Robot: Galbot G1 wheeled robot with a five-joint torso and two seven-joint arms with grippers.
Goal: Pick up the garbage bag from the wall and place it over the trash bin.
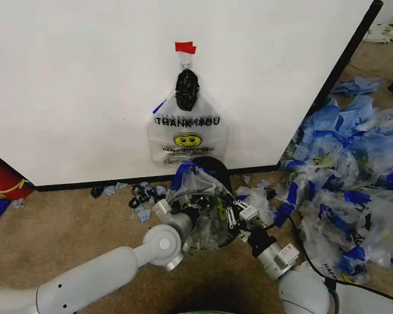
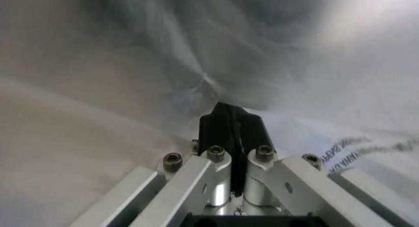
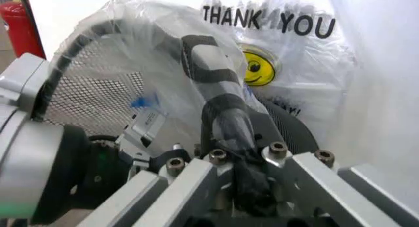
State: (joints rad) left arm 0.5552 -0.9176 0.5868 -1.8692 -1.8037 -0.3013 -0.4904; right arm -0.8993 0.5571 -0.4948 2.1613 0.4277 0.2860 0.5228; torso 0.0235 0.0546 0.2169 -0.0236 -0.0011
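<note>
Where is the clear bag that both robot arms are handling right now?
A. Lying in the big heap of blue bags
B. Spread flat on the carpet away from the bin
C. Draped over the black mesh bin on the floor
C: the clear bag is draped over the black wire-mesh trash bin below the wall, with the left tool and right tool at it.

Garbage bag (image 1: 187, 134) on the wall (image 1: 85, 78); both end effectors at the bagged trash bin (image 1: 206, 216).
</note>
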